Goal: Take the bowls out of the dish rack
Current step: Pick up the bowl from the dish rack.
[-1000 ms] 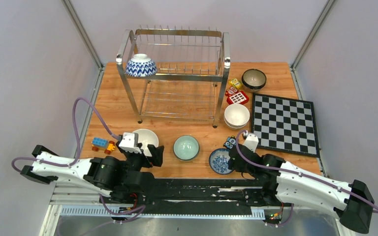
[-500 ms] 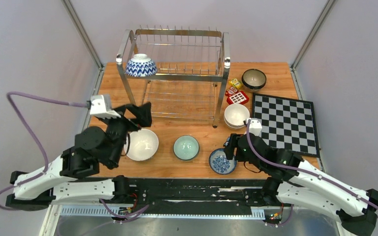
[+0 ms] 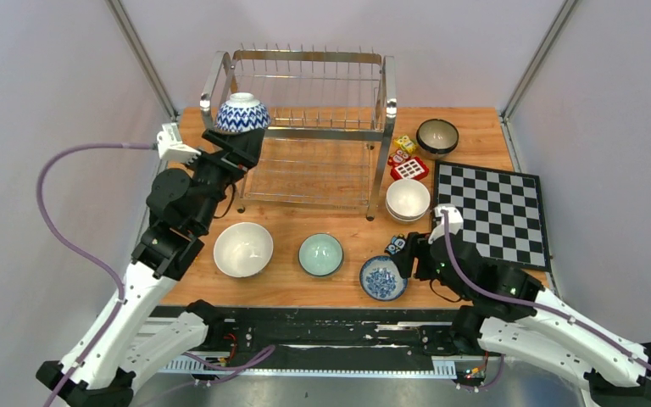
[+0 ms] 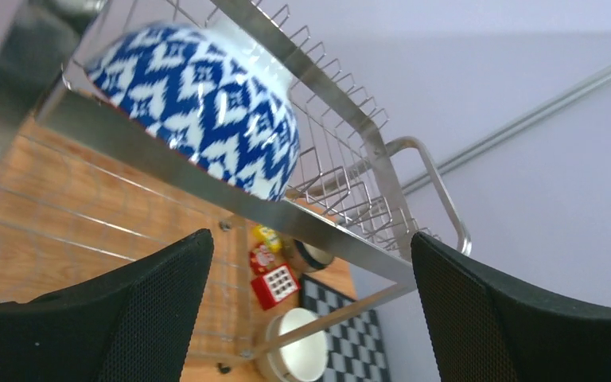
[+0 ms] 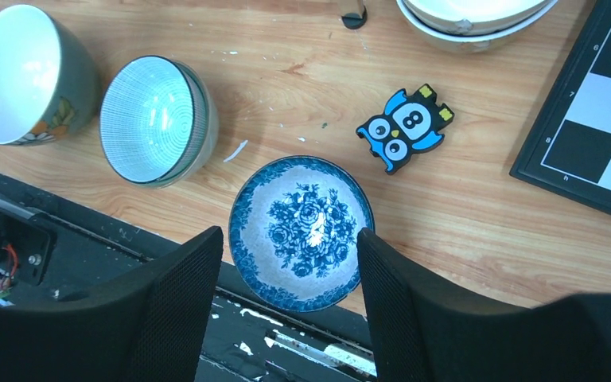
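Left gripper (image 4: 306, 306), spread, faced the inverted patterned bowl (image 4: 199, 103) on the dish rack (image 4: 326, 228), likely to straddle it; right gripper (image 5: 286, 306) likewise spread.

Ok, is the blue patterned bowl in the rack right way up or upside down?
Upside down: the blue patterned bowl sits on the upper tier of the dish rack, white foot ring on top, rim down.

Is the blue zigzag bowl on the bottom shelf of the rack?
No, the blue-and-white bowl sits on the top tier of the dish rack, at its left end.
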### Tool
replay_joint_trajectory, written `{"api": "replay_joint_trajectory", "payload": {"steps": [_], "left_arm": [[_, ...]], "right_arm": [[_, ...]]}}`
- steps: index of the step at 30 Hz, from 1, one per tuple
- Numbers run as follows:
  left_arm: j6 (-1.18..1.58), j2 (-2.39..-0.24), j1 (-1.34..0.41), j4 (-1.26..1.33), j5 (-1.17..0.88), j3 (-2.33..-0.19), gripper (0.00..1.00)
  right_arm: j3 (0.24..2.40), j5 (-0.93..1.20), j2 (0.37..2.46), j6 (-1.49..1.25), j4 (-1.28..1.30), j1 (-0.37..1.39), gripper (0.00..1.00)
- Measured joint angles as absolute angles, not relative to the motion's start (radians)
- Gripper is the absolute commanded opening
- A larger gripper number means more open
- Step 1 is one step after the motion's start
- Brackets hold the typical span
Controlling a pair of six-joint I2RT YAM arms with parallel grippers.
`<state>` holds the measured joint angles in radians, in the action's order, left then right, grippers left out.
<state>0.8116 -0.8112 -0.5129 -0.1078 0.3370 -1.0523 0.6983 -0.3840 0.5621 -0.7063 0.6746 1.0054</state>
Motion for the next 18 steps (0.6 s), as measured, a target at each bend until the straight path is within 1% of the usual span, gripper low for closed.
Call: {"api": "replay_joint_trajectory", "payload": {"steps": [3,4,5,10,13,18], "left_arm": [[0.937,-0.768,-0.459,0.003,0.254,-0.906,0.95],[0.966,-0.756,-0.443,0.035,0.237,-0.870,0.98],[1.011,-0.737,-0.422,0.093,0.218,-0.816,1.00],[1.170,-0.705,-0.363,0.342,0.170,-0.644,1.00],[1.224,-0.721,-0.354,0.451,0.164,-0.603,1.00],[1.254,-0.712,-0.354,0.586,0.187,-0.579,0.94]], "right_arm": [[0.698,-0.369,0.524,-0.688,0.675,1.005,0.66],[0.698,-0.364,0.509,-0.681,0.675,1.005,0.65],[0.698,-0.363,0.503,-0.678,0.675,1.005,0.65],[0.698,-0.357,0.460,-0.651,0.674,1.005,0.65],[0.698,-0.357,0.454,-0.638,0.674,1.005,0.65],[0.698,-0.358,0.455,-0.624,0.674,1.005,0.66]]}}
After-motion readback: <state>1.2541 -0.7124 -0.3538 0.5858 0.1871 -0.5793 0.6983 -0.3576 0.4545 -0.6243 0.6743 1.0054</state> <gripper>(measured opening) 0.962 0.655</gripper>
